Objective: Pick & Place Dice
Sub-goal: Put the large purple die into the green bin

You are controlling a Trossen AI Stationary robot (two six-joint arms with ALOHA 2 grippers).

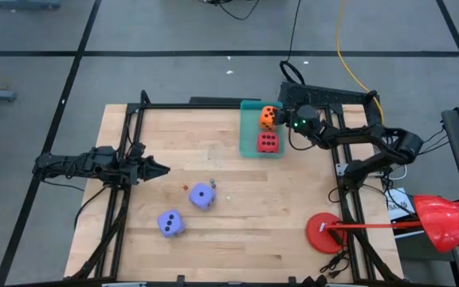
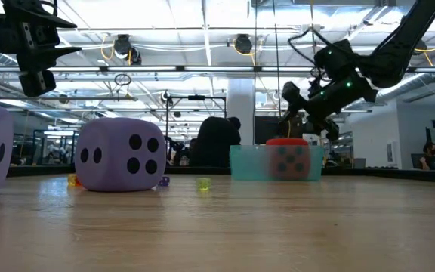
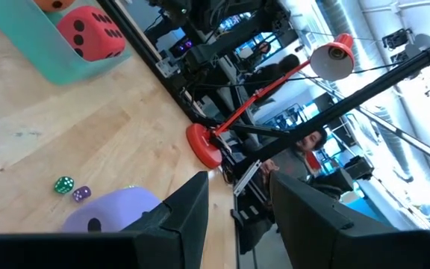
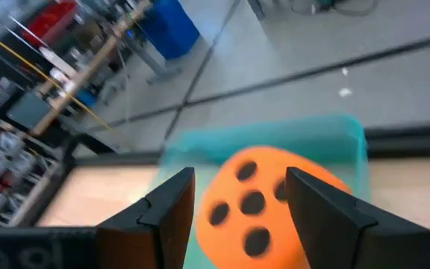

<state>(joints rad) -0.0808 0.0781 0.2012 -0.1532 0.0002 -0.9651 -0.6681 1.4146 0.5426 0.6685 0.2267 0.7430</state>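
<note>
Nearest us in the low view, two purple dice (image 2: 119, 153) sit at lower left. From above, our right gripper (image 1: 281, 117) hovers upper-centre over the teal tray (image 1: 249, 127); the left gripper (image 1: 159, 169) waits mid-left, jaws parted. Right wrist view: wide jaws flank the orange die (image 4: 256, 205); we risk it bouncing out.

orange die (image 1: 268, 116), teal tray (image 1: 248, 135)

Robotics lab, open-plan, industrial feel — exposed ceiling ducts (image 2: 180, 72) and strip lights overhead, grey floor marked w/ dark tape lines (image 1: 78, 68). A wooden bench (image 1: 213, 239) sits in a black frame, cables (image 1: 349, 56) trailing across the floor behind it. Red desk lamp (image 1: 441, 222) standing at one corner. Beyond the bench: more workstations, monitors, racks, a blue bin (image 4: 172, 26) — and a person (image 2: 216, 142) seated at a desk, back turned.
</note>
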